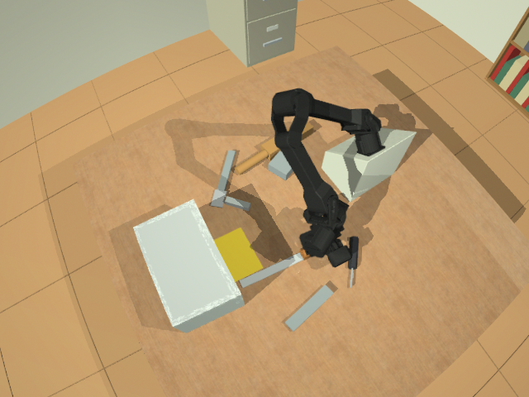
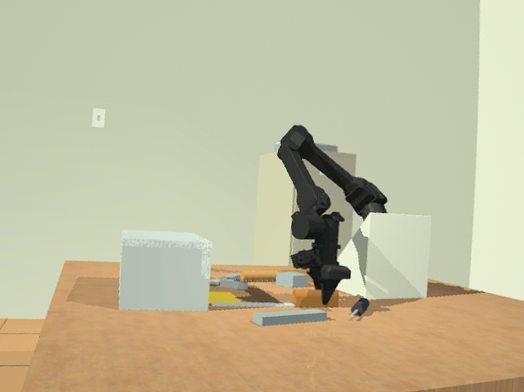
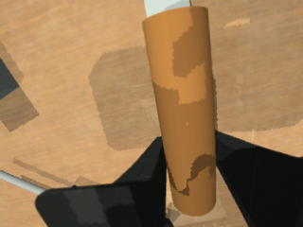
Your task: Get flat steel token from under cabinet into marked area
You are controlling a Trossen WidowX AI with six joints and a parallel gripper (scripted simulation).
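Observation:
The white cabinet (image 1: 183,265) (image 2: 165,270) stands at the left. The yellow marked area (image 1: 239,251) (image 2: 223,297) lies in front of it. No token shows in any view, and the vent slots cannot be made out. My gripper (image 2: 325,299) (image 3: 185,138) is shut on the orange handle (image 2: 302,297) (image 3: 185,95) of a long flat tool. The tool's steel blade (image 1: 273,270) (image 2: 253,305) runs low over the table past the near corner of the marked area. Its far end is by the cabinet's front edge; whether it reaches under is unclear.
A grey bar (image 1: 308,308) (image 2: 291,316) lies nearer the camera. A black-handled screwdriver (image 1: 353,254) (image 2: 359,306) lies right of the gripper. A T-shaped grey tool (image 1: 226,170), an orange-handled thing (image 1: 252,162) and a grey block (image 1: 278,167) lie behind. A pale block (image 1: 384,166) (image 2: 398,260) stands by the arm's base.

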